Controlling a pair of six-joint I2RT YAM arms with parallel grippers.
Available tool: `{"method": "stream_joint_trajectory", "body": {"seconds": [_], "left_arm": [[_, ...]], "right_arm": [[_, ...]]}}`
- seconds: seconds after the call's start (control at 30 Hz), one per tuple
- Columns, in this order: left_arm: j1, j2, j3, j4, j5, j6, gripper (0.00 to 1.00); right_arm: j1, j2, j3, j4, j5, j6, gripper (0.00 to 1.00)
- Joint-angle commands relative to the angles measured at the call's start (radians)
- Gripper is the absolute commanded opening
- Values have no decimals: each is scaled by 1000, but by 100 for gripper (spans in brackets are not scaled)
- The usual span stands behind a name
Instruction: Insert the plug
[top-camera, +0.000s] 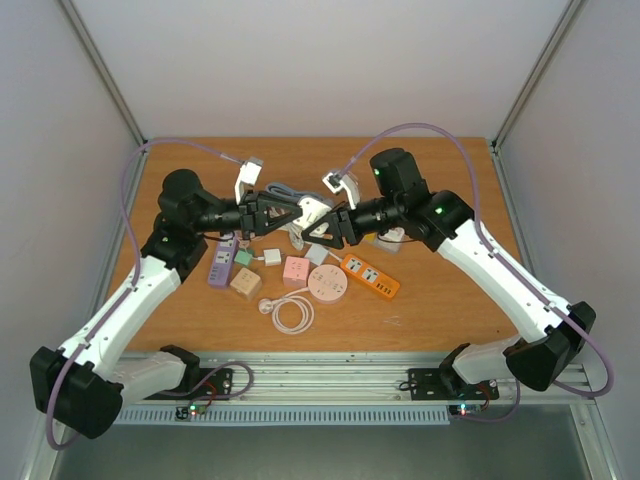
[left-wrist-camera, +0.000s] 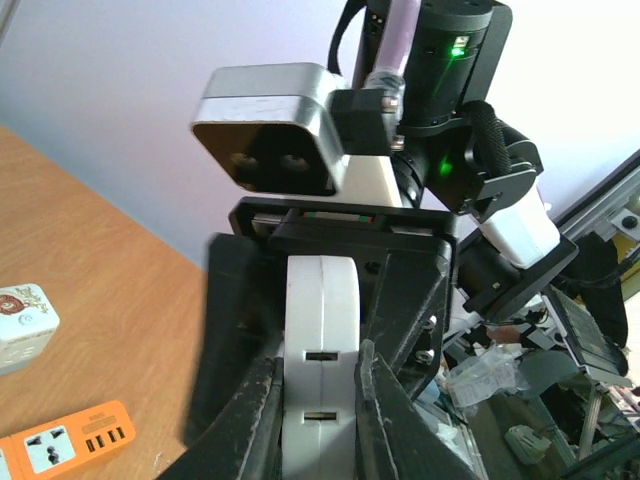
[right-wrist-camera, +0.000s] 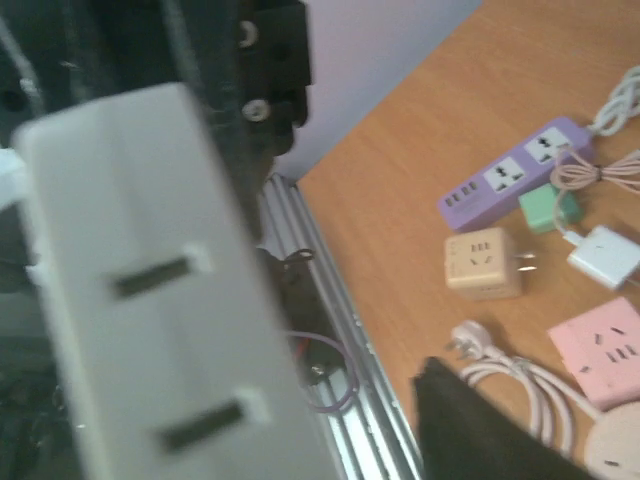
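My left gripper (left-wrist-camera: 318, 362) is shut on a white socket block (left-wrist-camera: 320, 310) with two slots in its face, held in the air over the middle of the table (top-camera: 440, 300). In the top view the left gripper (top-camera: 298, 212) meets the right gripper (top-camera: 327, 226) at this block (top-camera: 314, 212). The right gripper's jaws straddle the block's far end. In the right wrist view the block (right-wrist-camera: 160, 290) fills the left, blurred. A gap shows between it and the one visible finger (right-wrist-camera: 480, 430). A white plug (top-camera: 266, 305) on a coiled cable lies on the table below.
On the table lie an orange power strip (top-camera: 370, 275), a purple strip (top-camera: 222, 262), a round pink socket (top-camera: 327, 284), a pink cube (top-camera: 295, 268) and a beige cube (top-camera: 245, 282). A metal rail (top-camera: 330, 375) runs along the near edge.
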Motion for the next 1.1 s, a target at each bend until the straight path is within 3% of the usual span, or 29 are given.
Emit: {"method": "stream_joint_trajectory", "body": {"seconds": [0.0,0.07,0.2,0.37,0.63,0.87,1.07], "left_arm": [[-5,-11,9,75,53,-44,0],[-5,-17,5,72,63,-34,0],[-7,-25,-2,64,95,16,0],[-8,-26,-27,157,131,-33,0],[-8,-12,-21,131,134,-7,1],[-8,-6,-17,96,114,16,0],[-8,-1,-12,83,113,18,1]], "right_arm": [[-13,0,22,-47,101,-30,69],[-15,-16,15,-32,95,-33,79],[-33,-54,15,-31,18,-72,80],[-34,-52,51,-58,-98,-117,74],[-34,50,161,-172,-53,-178,58],[-20,94,168,-224,-62,-254,53],[-17,110,170,-272,-47,-331,43]]}}
